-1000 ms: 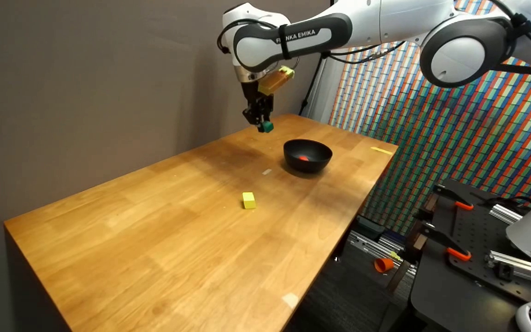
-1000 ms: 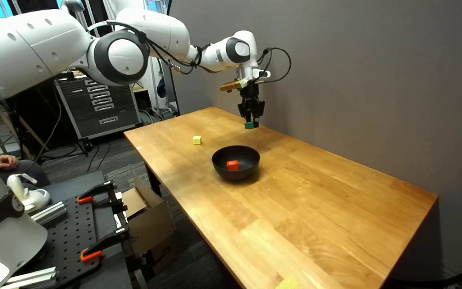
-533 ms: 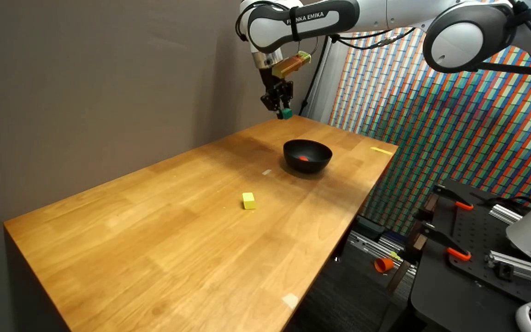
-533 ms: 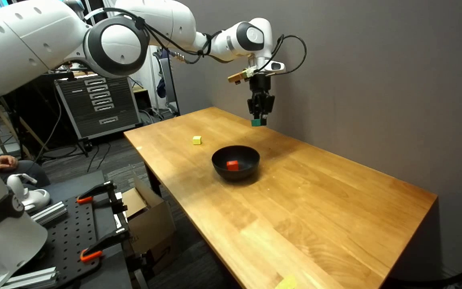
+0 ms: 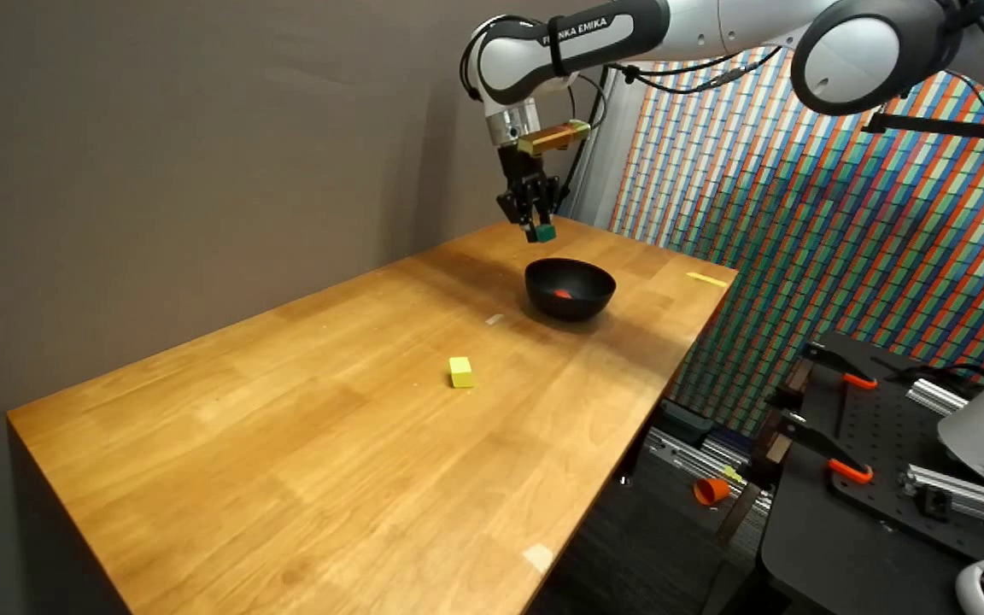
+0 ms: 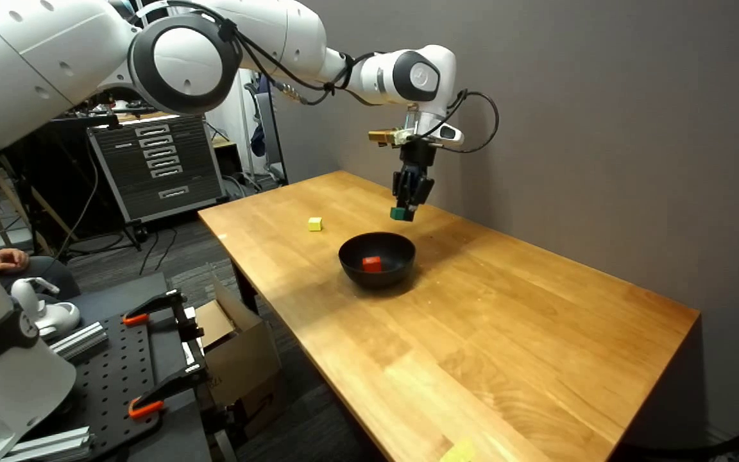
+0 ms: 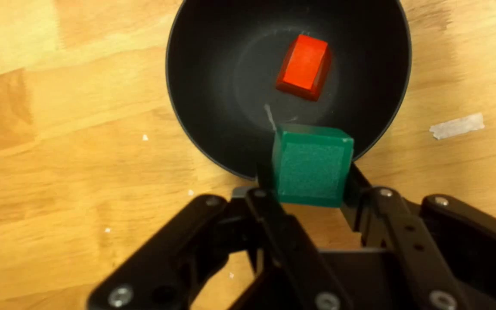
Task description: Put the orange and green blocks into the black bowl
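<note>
The black bowl (image 5: 577, 303) stands upright on the table in both exterior views (image 6: 376, 281), and its rim fills the upper wrist view (image 7: 213, 99). A red-orange block (image 7: 304, 64) lies on the bowl's floor, also seen in an exterior view (image 6: 372, 264). My gripper (image 7: 310, 174) is shut on the green block (image 7: 312, 168), with a finger on each side. In the exterior views the gripper (image 5: 537, 233) holds the green block (image 6: 398, 213) in the air, above and behind the bowl's wall-side rim. In the wrist view the block overlaps the bowl's near rim.
A yellow block (image 5: 461, 372) lies on the wooden table (image 5: 287, 444), apart from the bowl, and also shows in an exterior view (image 6: 315, 224). A grey wall (image 6: 568, 160) runs along the table's edge close behind the gripper. Bits of tape (image 7: 457, 125) stick to the table.
My gripper, still holding the green block, has moved toward the bowl, first rising and then coming lower, and its tilt has changed. The bowl, red-orange block and yellow block have not moved.
</note>
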Controlling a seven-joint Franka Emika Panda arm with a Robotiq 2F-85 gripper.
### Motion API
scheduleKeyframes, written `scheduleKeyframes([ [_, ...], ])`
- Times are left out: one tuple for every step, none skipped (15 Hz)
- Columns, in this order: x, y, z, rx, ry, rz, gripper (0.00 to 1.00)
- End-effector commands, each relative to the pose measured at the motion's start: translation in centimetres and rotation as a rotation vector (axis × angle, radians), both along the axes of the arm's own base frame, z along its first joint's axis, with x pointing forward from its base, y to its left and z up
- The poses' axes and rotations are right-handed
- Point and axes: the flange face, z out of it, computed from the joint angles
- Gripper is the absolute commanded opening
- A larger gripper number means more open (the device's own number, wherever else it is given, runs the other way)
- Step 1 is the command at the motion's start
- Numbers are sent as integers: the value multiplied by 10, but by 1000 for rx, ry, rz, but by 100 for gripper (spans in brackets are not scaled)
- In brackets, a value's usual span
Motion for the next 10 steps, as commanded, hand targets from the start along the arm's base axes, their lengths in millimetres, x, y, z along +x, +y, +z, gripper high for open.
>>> scheduleKeyframes([
  [-21, -8, 5, 64, 32, -88, 17],
  [-25, -11, 3, 69, 36, -108, 17],
  [-30, -15, 1, 67, 39, -128, 17],
  [-34, -18, 1, 72, 35, -148, 65],
  [-38, -21, 1, 66, 30, -165, 65],
  [-43, -23, 1, 61, 24, -176, 72],
  [-48, -26, 2, 62, 19, -185, 79],
  [-53, -28, 4, 65, 10, -196, 88],
  [-59, -29, 5, 59, 11, -196, 95],
  [-66, -31, 8, 50, 13, -190, 99],
])
